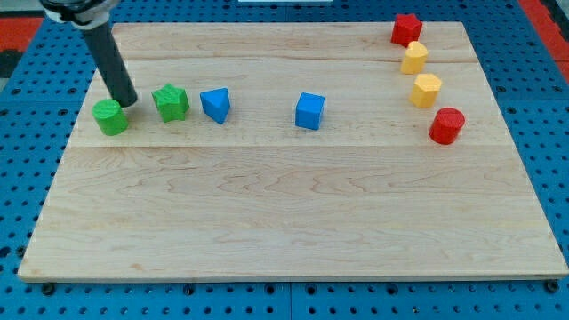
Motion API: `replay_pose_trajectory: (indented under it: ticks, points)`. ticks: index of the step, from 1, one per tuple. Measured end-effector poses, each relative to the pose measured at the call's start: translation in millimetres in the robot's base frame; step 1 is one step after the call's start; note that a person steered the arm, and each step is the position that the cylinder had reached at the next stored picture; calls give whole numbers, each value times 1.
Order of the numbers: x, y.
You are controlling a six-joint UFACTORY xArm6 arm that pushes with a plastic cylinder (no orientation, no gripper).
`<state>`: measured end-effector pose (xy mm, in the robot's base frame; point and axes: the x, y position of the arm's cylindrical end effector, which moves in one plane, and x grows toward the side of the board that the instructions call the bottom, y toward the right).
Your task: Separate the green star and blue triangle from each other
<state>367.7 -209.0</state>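
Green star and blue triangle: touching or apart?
Apart: bare wood shows between the green star and the blue triangle.

My rod is a plain straight cylinder, dark grey to black with a dull sheen along one side, and shows no markings, screws or cables. At its upper end it meets a wider grey mount, rounded and cut off by the view's top. My tip is blunt, as dark as the shaft.

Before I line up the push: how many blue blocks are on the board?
2. The blue triangle sits just right of the green star; the blue cube is near the board's middle. None seem hidden.
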Motion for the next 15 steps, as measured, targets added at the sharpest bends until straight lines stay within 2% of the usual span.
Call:
replay_pose_trajectory:
  ticks: [2, 3, 4, 5, 6, 7, 8, 9, 11, 12, 13, 14, 15]
  points:
    - [-7, 62]
    - [3, 39]
    - [45, 50]
    - [78, 17]
    - [56, -37]
    - [24, -38]
    - [16, -82]
    - [-21, -88]
    - [-6, -17]
    - [-3, -15]
    - [71, -7]
    - [67, 83]
    - [48, 118]
